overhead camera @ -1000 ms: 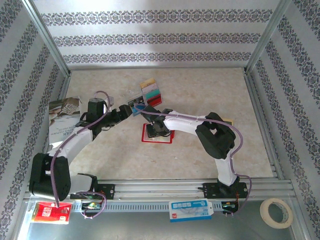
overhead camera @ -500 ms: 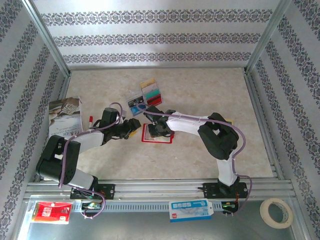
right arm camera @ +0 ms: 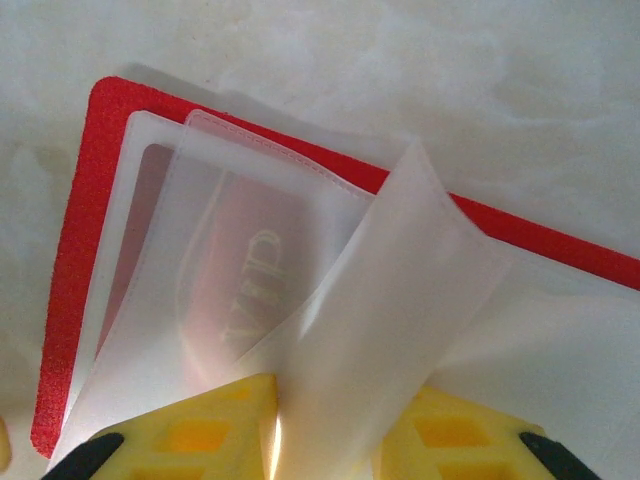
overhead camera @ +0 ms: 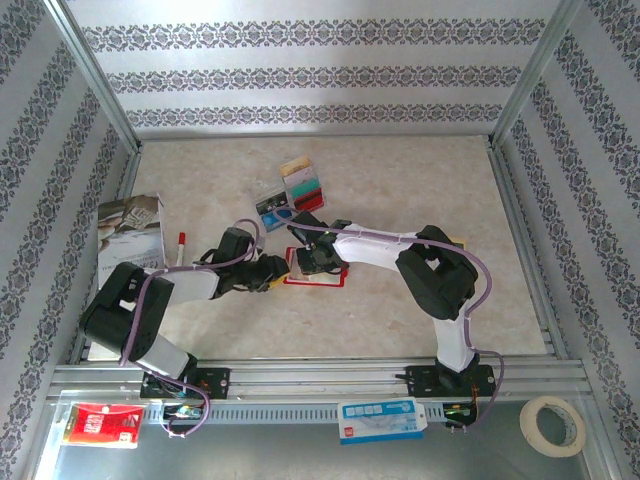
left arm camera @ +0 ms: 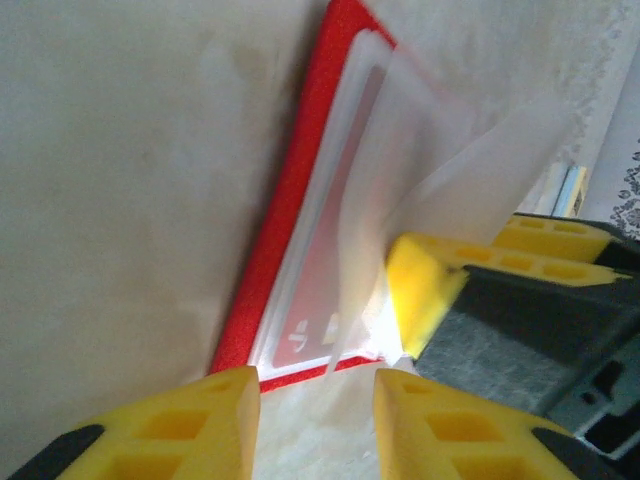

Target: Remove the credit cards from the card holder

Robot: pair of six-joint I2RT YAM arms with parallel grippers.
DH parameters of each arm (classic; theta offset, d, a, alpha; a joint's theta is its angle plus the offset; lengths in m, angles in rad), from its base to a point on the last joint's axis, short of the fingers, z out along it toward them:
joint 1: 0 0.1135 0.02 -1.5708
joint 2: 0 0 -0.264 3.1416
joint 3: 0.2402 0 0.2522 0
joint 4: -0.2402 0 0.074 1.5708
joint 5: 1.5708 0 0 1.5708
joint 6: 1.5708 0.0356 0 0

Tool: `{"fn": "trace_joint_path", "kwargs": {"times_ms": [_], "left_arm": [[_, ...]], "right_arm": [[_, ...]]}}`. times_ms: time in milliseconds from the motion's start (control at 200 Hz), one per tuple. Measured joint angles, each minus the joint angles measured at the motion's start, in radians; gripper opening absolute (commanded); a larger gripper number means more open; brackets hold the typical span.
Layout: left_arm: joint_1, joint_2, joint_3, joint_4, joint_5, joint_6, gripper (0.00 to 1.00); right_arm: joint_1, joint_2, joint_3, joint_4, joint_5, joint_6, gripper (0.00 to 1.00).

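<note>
The card holder [overhead camera: 325, 281] lies open mid-table with a card [right arm camera: 250, 285] in its clear sleeve, and with my right gripper [right arm camera: 325, 440] parted astride the lifted flap [right arm camera: 400, 300] and my left gripper [left arm camera: 315, 400] spread empty at its left edge, I fear pinching film, not card, and dragging the unpinned holder.

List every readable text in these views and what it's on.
"VIP": white letters on the red card inside the clear pocket of the card holder, right wrist view.
White marks on the same card in the left wrist view: cut off, unreadable.
Magazine: print too small to read.
Blue-and-white label on the front rail: too small.
Red-and-white packet: too small.
Loose cards: too small.
</note>
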Motion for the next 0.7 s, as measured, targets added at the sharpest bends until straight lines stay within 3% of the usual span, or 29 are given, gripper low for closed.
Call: {"fn": "trace_joint_path", "kwargs": {"times_ms": [699], "left_arm": [[-0.009, 0.078, -0.005, 0.128, 0.013, -0.040, 0.20]], "right_arm": [[0.000, -0.004, -0.006, 0.008, -0.008, 0.000, 0.30]]}}
